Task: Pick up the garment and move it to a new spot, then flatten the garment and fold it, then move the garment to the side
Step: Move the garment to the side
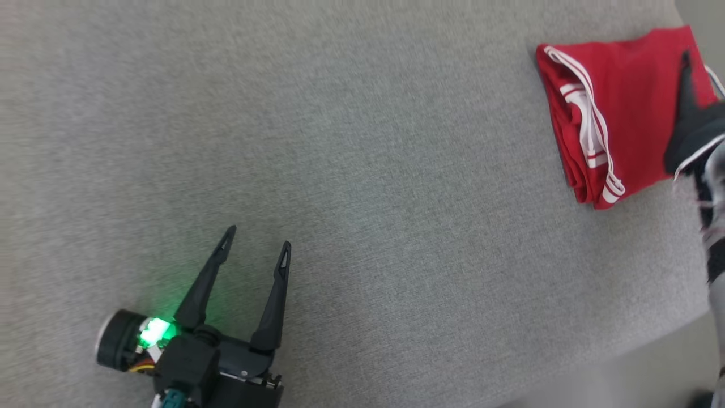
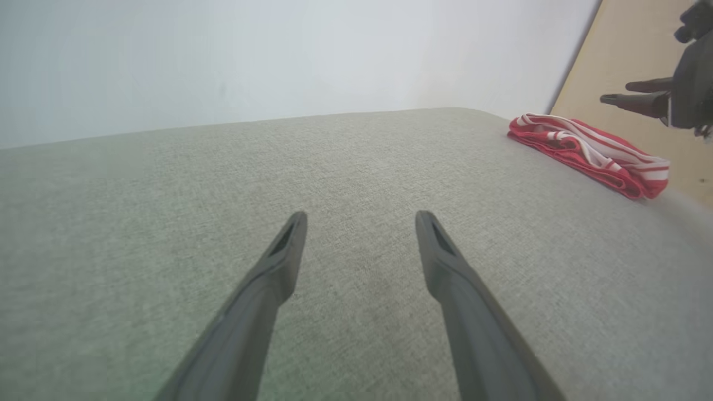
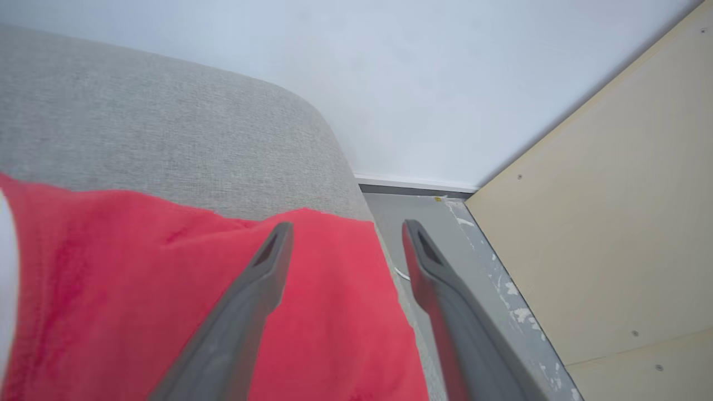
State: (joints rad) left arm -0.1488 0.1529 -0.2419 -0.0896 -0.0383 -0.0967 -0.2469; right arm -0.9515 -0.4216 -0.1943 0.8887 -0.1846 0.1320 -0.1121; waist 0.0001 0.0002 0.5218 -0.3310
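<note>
Red garment [image 1: 628, 107] — white-striped, folded — on grey surface [image 1: 340, 170], near corner.

One red garment [image 1: 623, 107] is lying on the single grey cushion [image 1: 396, 170], at its far right corner. Two grippers are hovering over that cushion, the left gripper [image 1: 259, 237] and the right gripper [image 3: 346, 224], each showing two dark fingers [image 2: 267, 289].

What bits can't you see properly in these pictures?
- Right wrist view: the right end effector's fingers cover part of the folded red garment with white stripes; the picture's edges cut off the rest.
- Head view: the edge cuts off that end effector, which hides the garment's right side.
</note>
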